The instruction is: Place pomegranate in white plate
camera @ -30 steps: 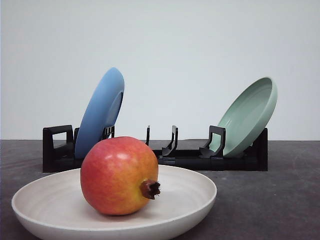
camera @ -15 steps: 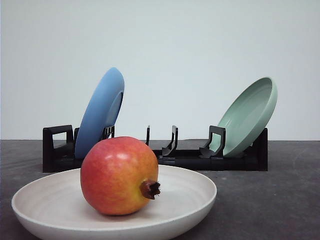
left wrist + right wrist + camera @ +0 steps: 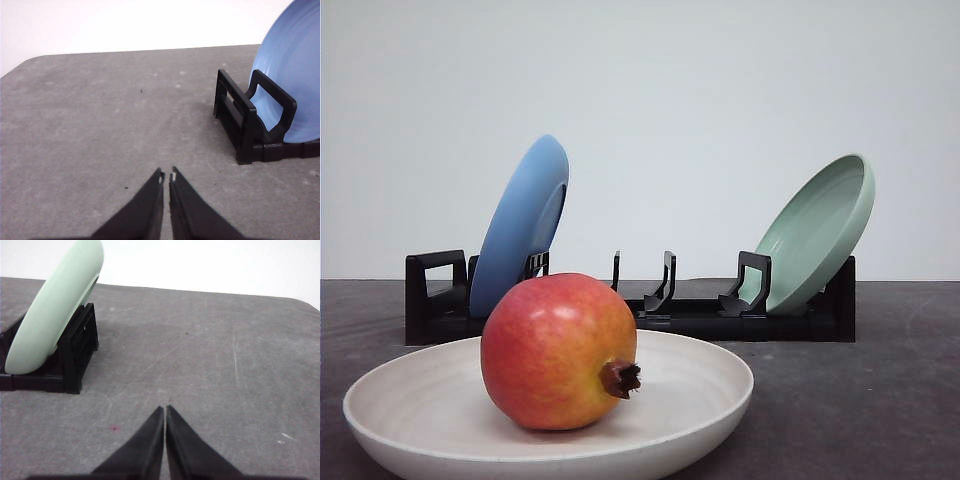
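Note:
The pomegranate point(image 3: 558, 350), red fading to orange-yellow with a dark crown pointing right, rests inside the white plate point(image 3: 705, 395) close to the camera in the front view. My left gripper point(image 3: 167, 176) is shut with nothing between its tips, hovering over bare grey table left of the rack's end. My right gripper point(image 3: 165, 410) is also shut and empty, over the table to the right of the rack.
A black dish rack point(image 3: 670, 315) stands behind the plate. It holds a blue plate point(image 3: 520, 225) at its left end and a pale green plate point(image 3: 820, 230) at its right. The left rack end and blue plate appear in the left wrist view, the right end point(image 3: 245, 125) and green plate point(image 3: 57, 307) in the right wrist view.

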Available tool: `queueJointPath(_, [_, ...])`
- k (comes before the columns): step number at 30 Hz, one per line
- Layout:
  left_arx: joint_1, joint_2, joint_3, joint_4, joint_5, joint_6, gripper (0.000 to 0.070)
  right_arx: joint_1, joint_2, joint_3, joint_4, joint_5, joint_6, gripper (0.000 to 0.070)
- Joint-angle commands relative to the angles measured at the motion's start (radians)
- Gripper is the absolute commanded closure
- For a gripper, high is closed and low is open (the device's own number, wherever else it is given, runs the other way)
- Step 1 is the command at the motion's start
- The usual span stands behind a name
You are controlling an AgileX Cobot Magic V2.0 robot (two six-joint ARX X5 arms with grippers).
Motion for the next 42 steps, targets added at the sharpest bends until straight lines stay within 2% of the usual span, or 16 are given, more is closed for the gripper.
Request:
queueJointPath(1, [0.000, -0.002, -0.010, -0.004, 0.002, 0.000, 0.0700, -0.002, -0.002, -0.004, 0.011, 0.000, 0.010, 0.0700])
queueJointPath(42, [0.000, -0.002, -0.010, -0.004, 0.002, 0.000, 0.0700, -0.002, -0.002, -0.004, 0.011, 0.000, 0.010, 0.0700])
